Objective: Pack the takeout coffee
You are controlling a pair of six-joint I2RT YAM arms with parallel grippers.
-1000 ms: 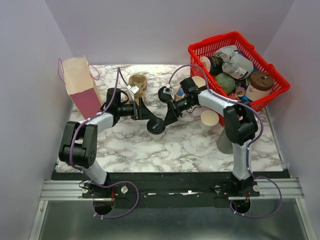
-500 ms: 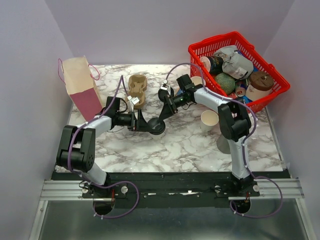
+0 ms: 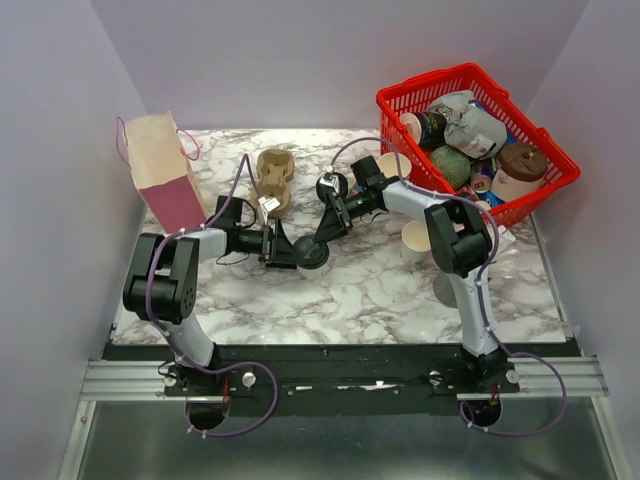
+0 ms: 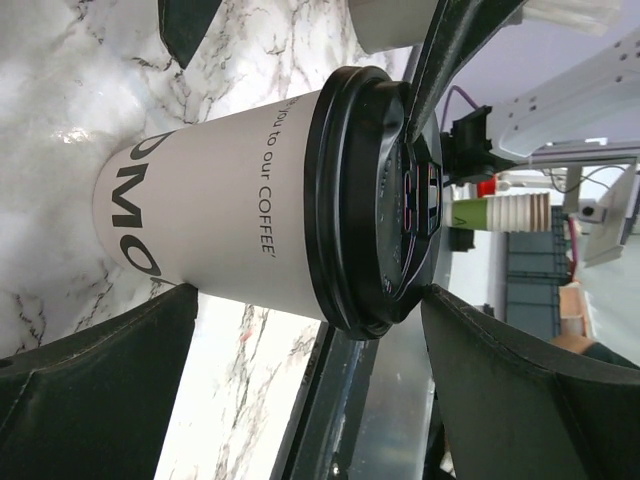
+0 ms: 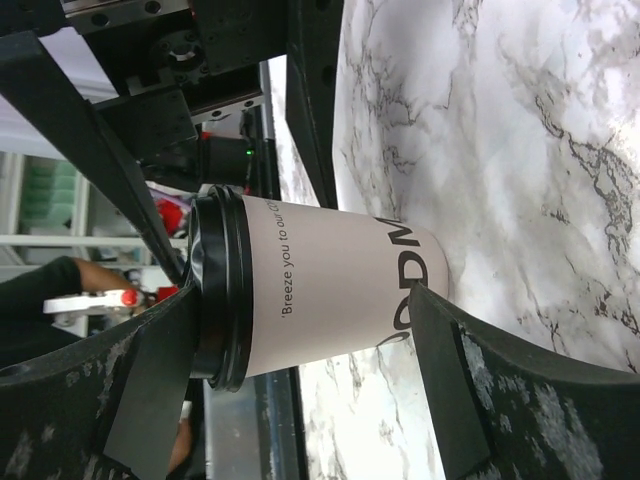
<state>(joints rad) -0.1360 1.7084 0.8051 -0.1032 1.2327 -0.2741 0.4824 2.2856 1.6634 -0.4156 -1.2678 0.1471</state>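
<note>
L arm low across table [image 3: 400, 290], reaching in from 8 o'clock, wrist rolled sideways. L gripper [image 3: 290, 250] spread wide at 9 o'clock of coffee [image 3: 313, 256]; coffee sits btwn its fingers [image 4: 90, 400], contact unclear. R arm comes in from 1 o'clock. R gripper [image 3: 323, 232] also wide apart, straddling same coffee; touch can't tell. Coffee upright, lid on, mid-table.

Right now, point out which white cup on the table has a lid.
The mid-table cup: it alone wears a black lid. The cup right of it and the cup by the basket are open-topped.
</note>
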